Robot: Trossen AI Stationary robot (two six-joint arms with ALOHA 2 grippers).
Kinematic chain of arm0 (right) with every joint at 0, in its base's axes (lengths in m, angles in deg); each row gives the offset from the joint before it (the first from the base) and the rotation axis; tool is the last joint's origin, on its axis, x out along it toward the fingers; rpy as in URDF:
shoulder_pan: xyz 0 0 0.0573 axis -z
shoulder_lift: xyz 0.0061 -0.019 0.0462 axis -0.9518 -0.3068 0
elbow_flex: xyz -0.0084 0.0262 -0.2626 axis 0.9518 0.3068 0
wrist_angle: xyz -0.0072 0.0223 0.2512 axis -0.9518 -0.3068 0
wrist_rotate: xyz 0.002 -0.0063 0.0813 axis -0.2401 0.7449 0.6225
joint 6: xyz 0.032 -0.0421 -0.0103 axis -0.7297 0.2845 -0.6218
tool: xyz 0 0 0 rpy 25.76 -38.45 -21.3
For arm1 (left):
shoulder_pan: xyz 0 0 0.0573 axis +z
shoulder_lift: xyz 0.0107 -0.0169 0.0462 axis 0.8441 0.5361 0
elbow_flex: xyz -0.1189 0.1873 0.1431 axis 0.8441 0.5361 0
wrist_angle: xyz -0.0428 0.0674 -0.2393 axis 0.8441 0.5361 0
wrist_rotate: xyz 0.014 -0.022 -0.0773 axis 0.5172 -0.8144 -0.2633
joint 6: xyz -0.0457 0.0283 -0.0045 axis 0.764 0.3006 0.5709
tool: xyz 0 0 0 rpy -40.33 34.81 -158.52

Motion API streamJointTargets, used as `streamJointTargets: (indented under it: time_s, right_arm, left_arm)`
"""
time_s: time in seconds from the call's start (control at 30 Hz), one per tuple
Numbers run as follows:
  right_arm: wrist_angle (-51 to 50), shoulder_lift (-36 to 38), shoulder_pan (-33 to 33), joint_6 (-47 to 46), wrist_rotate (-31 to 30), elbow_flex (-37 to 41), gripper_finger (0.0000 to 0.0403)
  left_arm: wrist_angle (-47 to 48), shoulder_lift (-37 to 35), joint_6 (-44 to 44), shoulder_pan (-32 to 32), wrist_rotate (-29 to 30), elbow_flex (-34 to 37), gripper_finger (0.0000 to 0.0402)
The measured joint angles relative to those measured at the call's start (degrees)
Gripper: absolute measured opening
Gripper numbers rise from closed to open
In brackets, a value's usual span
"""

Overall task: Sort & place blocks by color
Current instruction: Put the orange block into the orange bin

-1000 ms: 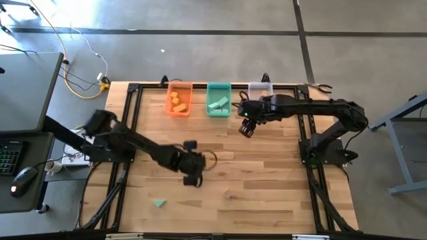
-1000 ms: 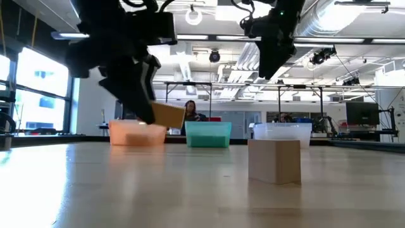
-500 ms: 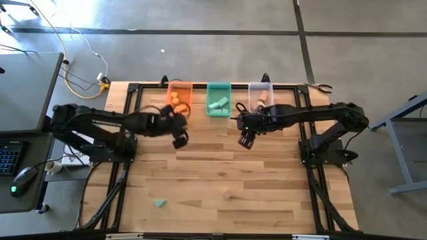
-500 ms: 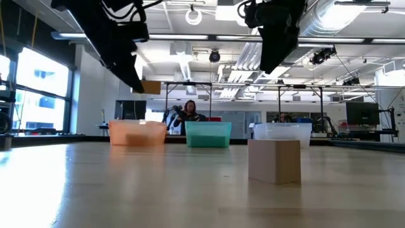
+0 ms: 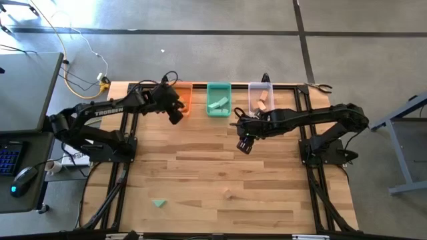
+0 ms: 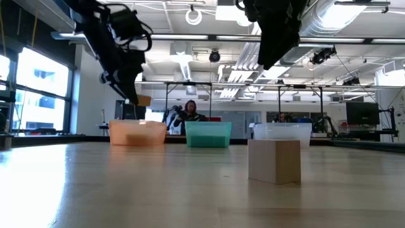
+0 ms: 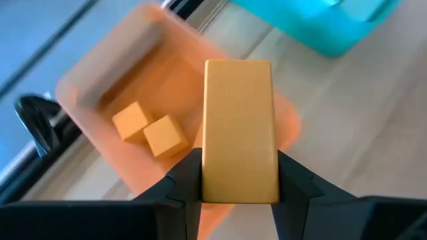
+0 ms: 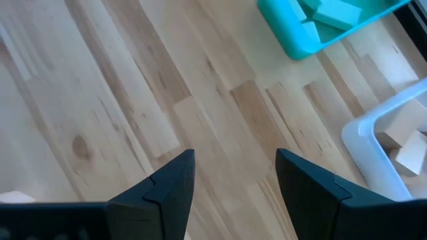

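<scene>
- Left gripper [image 7: 240, 175]: clamped on an orange brick [image 7: 239, 127], held over the near rim of the orange bin [image 7: 87, 87]; in the high view it sits at the bin's left edge [image 5: 175, 113].
- Orange bin, contents: two orange cubes [image 7: 148, 128] on the floor, touching each other; a longer orange block beside them under the brick.
- Right gripper [image 8: 233, 175]: fingers spread apart, nothing between them; it hangs above bare table [image 5: 267, 173] just in front of the green bin [image 5: 218, 100] and clear bin [image 5: 261, 97].
- Green bin: teal blocks [image 8: 331, 12] inside, piled against one another; the count is hard to tell.
- Clear bin: pale wood blocks [image 5: 263, 100] inside, at least two.
- Loose wood cube [image 6: 274, 161]: upright on the table's near half, well apart from all bins and both arms.
- Loose teal block [image 5: 159, 203]: near the table's front-left part, well apart from the wood cube.
- Open room: the table's middle, between the bins and the two loose blocks, carries nothing but planks.
</scene>
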Motion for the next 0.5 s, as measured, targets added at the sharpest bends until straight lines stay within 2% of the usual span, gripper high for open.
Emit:
streamJointTargets:
  time_s: [0.2, 0.5]
  right_arm:
    - [1.8, 0.0, -0.5, -0.1, 0.2, 0.0, 0.0195]
    - [1.7, 0.0, -0.5, -1.5, 0.0, 0.0, 0.0195]
  left_arm:
    - [-3.5, 5.0, -1.0, 6.3, -5.7, 0.0, 0.0122]
    - [-8.8, 9.1, -1.0, 9.2, -5.8, -0.1, 0.0138]
